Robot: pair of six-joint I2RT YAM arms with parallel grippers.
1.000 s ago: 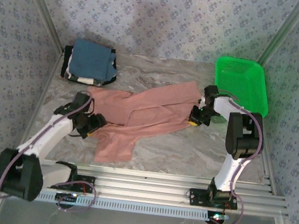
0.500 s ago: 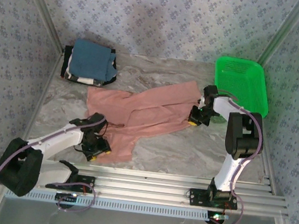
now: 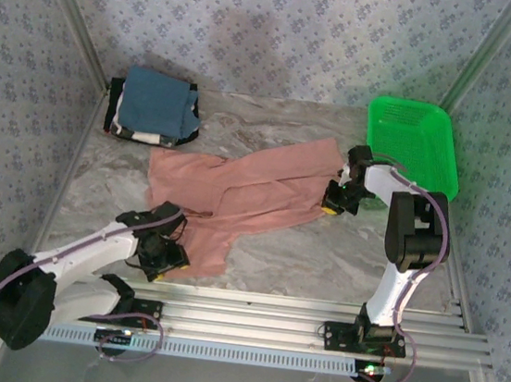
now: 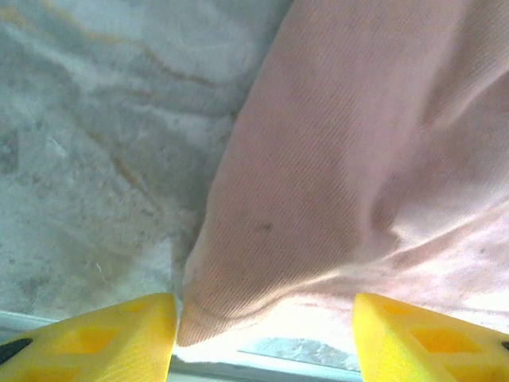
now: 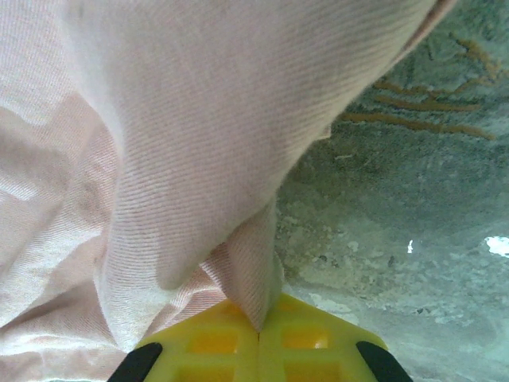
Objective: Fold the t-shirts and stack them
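Marbled table [image 3: 341,257]: salmon-pink t-shirt [image 3: 247,185] lies crumpled across the centre. Left gripper [image 4: 264,318] is spread wide at the shirt's near hem corner; right gripper [image 5: 258,325] is clamped on its right edge. Folded t-shirts [image 3: 154,104] occupy the far-left corner.

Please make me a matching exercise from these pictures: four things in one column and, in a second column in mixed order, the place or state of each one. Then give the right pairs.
Column 1
1. left hand
2. right hand
3. green basket
4. folded stack of t-shirts

Column 2
A. far left of the table, a blue one on top
B. shut on a fold of the salmon-pink t-shirt
C. far right corner of the table
D. open at the near edge of the pink shirt

Pairs: 1-D, 2-B, 3-C, 4-A
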